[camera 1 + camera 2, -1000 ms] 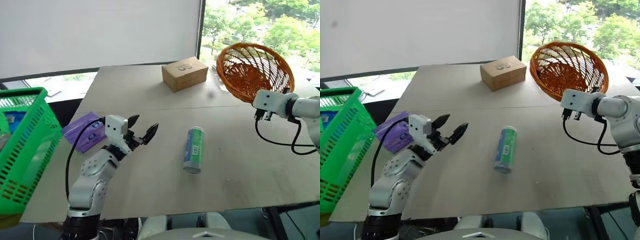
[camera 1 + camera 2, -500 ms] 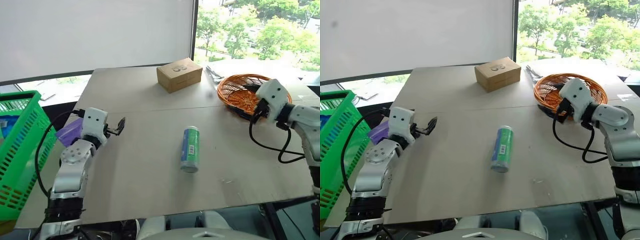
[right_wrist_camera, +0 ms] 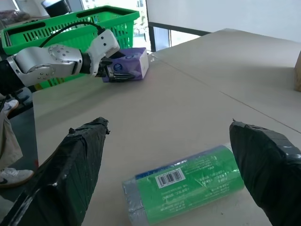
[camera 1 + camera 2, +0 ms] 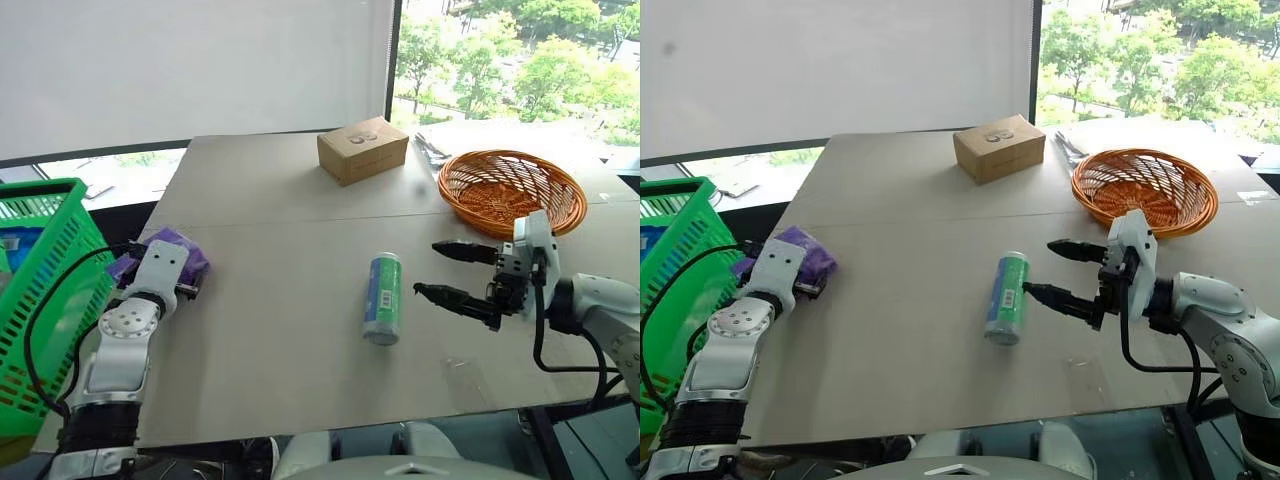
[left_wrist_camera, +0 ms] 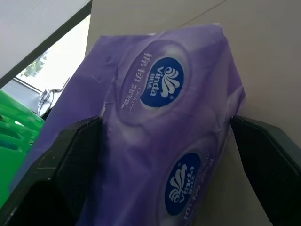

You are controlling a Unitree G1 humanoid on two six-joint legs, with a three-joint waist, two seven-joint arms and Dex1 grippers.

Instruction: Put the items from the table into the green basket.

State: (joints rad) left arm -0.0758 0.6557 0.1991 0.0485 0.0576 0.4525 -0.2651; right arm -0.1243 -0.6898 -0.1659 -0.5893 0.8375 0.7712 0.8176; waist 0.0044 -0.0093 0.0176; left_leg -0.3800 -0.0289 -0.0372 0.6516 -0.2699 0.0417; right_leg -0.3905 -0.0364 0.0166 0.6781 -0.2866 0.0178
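Since earlier, the right claw point(image 4: 1060, 270) has been swung beside the green can point(image 4: 1006, 297), spread wide; the left claw point(image 4: 170, 290) straddles the purple packet point(image 5: 160, 136), unclosed.

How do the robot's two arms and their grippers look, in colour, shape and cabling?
Both arms have rounded silver-grey segments and a white block at the wrist. A loose black cable loops beside each arm. The left gripper and right gripper each carry two black tapered fingers, wrapped in black tape.

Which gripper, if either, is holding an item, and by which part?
Neither holds anything yet. The left gripper stands open with the flat purple packet between its fingers; the right gripper is open, short of the green can.
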